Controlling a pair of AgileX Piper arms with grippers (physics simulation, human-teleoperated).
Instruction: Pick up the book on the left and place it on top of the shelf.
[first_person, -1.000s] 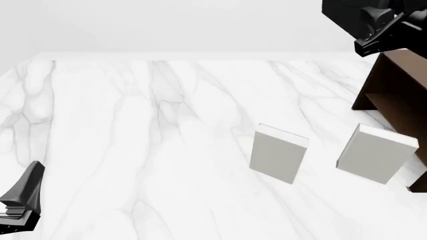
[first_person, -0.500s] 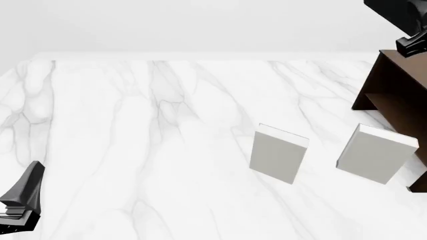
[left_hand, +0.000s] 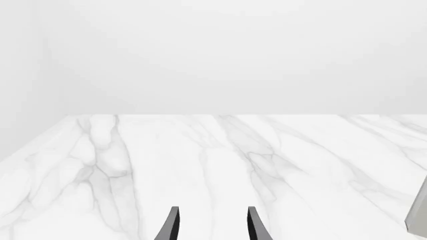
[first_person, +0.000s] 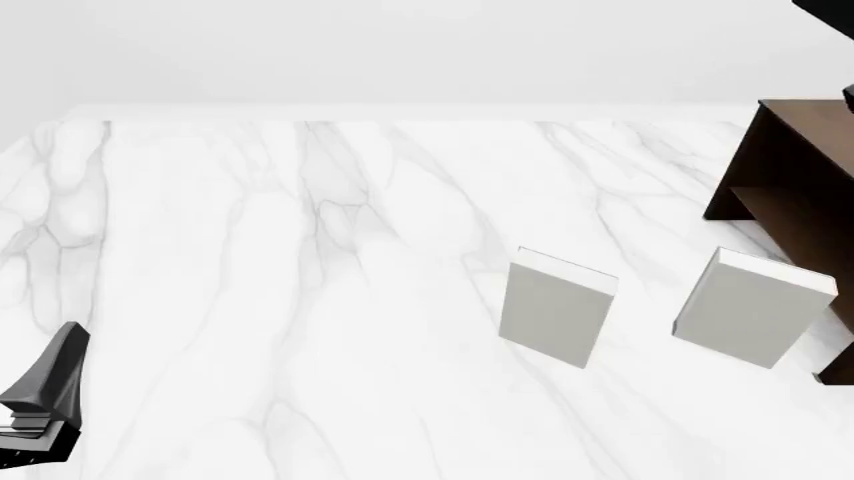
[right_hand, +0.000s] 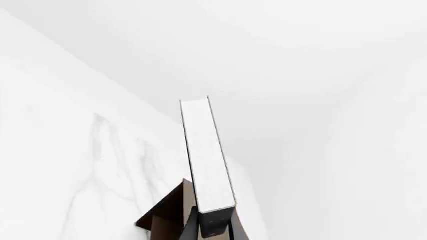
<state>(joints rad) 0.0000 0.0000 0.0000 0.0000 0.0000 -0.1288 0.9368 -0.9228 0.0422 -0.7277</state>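
Note:
The book (right_hand: 207, 155), thin and dark-covered with a pale page edge, shows end-on in the right wrist view. My right gripper (right_hand: 212, 229) is shut on its lower end, holding it in the air. Below it lies the dark brown shelf (right_hand: 168, 215). In the front view the shelf (first_person: 790, 170) stands at the right edge. Only a black piece of the book and a sliver of the right gripper show in the top right corner. My left gripper (left_hand: 213, 227) is open and empty, low at the near left (first_person: 51, 378).
Two larger white books stand upright on the marble table, one (first_person: 558, 305) right of the middle and one (first_person: 754, 305) just in front of the shelf. A grey edge of a white book (left_hand: 417, 215) shows in the left wrist view.
The right arm has moved up and to the right, almost leaving the front view above the shelf. The left arm and both white books have stayed put.

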